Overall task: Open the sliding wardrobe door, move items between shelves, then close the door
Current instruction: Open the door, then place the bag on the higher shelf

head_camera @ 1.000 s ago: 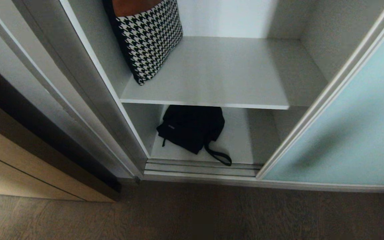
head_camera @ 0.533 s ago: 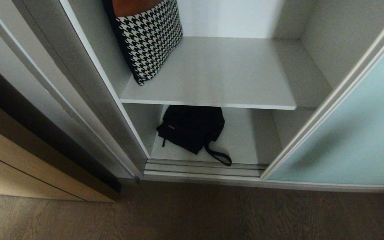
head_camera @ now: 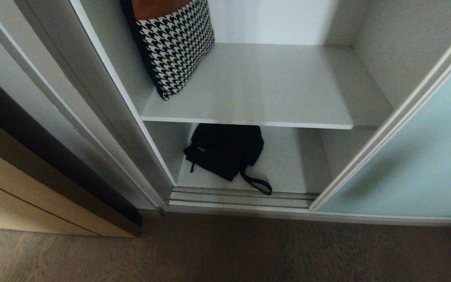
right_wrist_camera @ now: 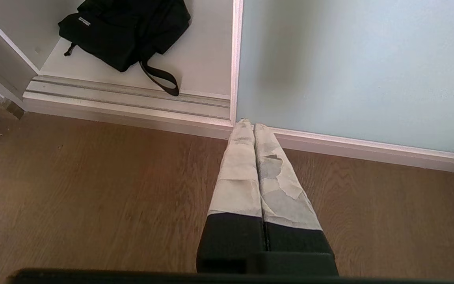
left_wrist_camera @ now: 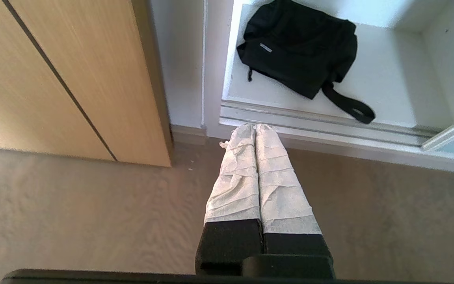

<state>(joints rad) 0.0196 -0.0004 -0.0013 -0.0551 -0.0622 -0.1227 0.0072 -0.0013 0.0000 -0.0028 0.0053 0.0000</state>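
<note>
The black bag sits on the bottom shelf, well clear of the left pincer. That pincer's pinched shut on nothing, hanging above the floor.

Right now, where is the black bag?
In the head view the black bag lies on the bottom shelf, toward its left side, under the upper shelf, with its strap by the door track.

The upper shelf hides the back of my black bag. The houndstooth bag runs off the frame's top, and the glass door off the right edge.
</note>
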